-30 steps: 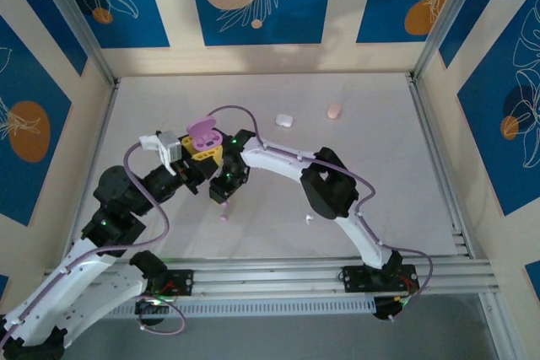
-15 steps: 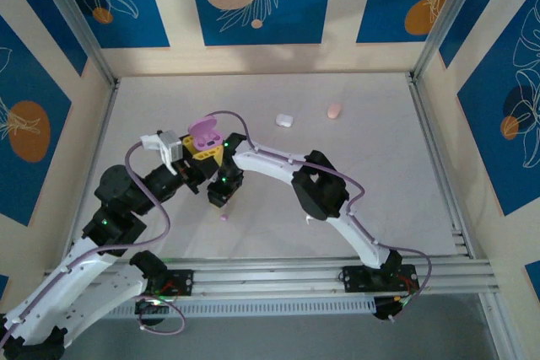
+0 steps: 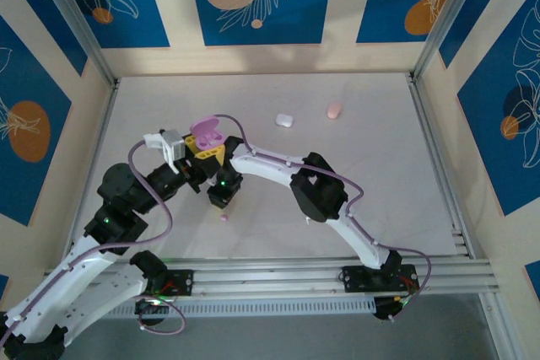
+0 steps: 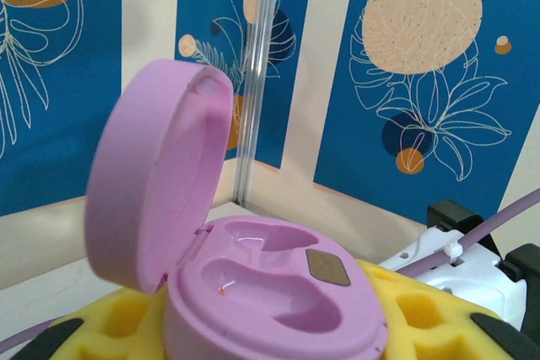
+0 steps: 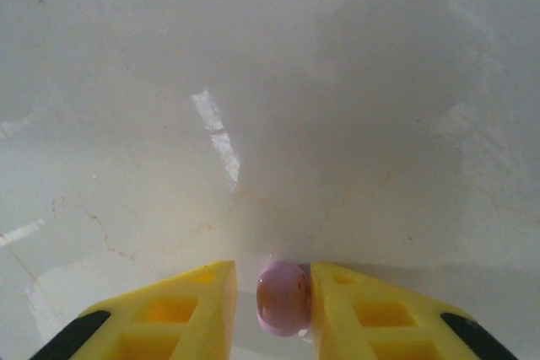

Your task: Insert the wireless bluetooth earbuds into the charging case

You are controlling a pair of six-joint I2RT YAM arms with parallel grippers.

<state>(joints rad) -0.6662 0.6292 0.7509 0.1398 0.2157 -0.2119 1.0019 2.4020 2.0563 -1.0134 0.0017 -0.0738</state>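
The right tool [image 5: 272, 284] is bracketing a pale purple earbud [image 5: 283, 299] lying on the table [image 5: 337, 82], jaws narrowly spread, one touching it. The left tool [image 3: 202, 153] is pinching the open purple charging case [image 4: 270, 292].

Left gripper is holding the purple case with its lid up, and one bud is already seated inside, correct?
Not quite. The left gripper does hold the purple case with its lid up, but both wells are empty and no bud is seated. The left wrist view shows it.
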